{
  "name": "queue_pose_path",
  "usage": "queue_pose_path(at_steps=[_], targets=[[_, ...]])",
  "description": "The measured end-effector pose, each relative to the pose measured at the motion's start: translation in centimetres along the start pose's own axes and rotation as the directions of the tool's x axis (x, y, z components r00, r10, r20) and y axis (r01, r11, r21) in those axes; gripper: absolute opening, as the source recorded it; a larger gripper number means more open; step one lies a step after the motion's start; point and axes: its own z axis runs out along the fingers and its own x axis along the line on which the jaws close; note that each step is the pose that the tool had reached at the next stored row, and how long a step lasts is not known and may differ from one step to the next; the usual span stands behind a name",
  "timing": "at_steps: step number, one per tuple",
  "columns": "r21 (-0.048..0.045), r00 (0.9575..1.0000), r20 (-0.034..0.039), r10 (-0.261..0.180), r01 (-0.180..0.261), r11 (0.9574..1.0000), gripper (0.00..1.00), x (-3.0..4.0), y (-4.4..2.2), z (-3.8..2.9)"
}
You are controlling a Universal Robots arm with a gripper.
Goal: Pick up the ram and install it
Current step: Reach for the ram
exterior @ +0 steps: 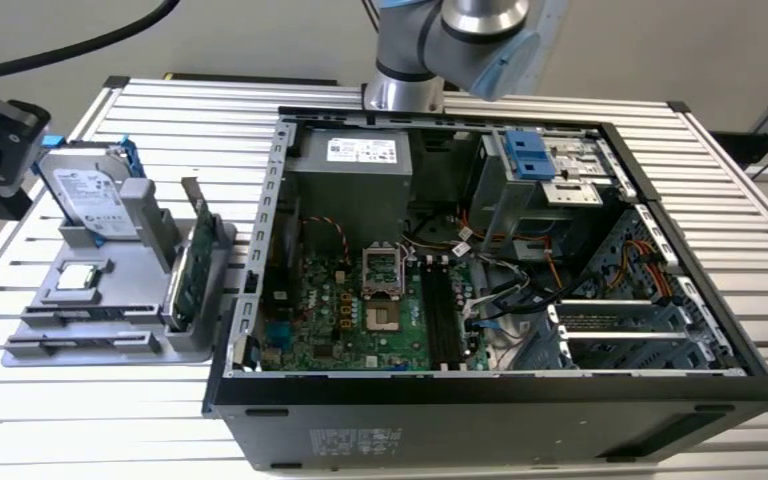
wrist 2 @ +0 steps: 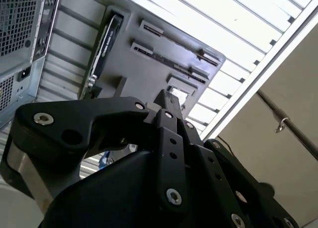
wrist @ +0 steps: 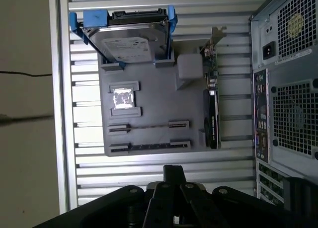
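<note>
black pincer (wrist: 174,169), tips pressed together and holding nothing, hovers above the slatted desk (wrist: 149,4) just short of a grey holder (wrist: 149,104). the ram (wrist: 149,147), a thin dark stick, stands edge-on in the holder's slot nearest the pincer, its long axis crosswise to the tips. the white label on the hard drive (wrist: 124,41) is too small to read
</note>
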Motion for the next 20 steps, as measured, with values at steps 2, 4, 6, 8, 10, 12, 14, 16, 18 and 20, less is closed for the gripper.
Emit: queue_pose_path(at_steps=[2,4,6,8,10,12,14,16,18,20], targets=[[0.0,1.0,-0.0001,0.0,0.0,1.0,0.0,-0.02,-0.24,-0.01],[0.0001,1.0,-0.0002,0.0,0.0,1.0,0.0,-0.03,-0.43,-0.02],[0.0001,1.0,-0.0006,0.0,0.0,1.0,0.0,-0.03,-0.52,-0.02],[0.0,1.0,-0.0006,0.0,0.0,1.0,0.0,-0.03,-0.52,-0.02],[0.0001,1.0,-0.0006,0.0,0.0,1.0,0.0,-0.03,-0.53,-0.02],[0.0,1.0,-0.0006,0.0,0.0,1.0,0.0,-0.03,-0.53,-0.02],[0.0,1.0,-0.0006,0.0,0.0,1.0,0.0,-0.03,-0.53,-0.02],[0.0,1.0,-0.0006,-0.001,0.001,1.0,0.0,-0.03,-0.53,-0.02],[0.0,1.0,-0.0006,-0.001,0.001,1.0,0.0,-0.03,-0.53,-0.02],[0.0001,1.0,-0.0006,-0.001,0.001,1.0,0.0,-0.03,-0.52,-0.02]])
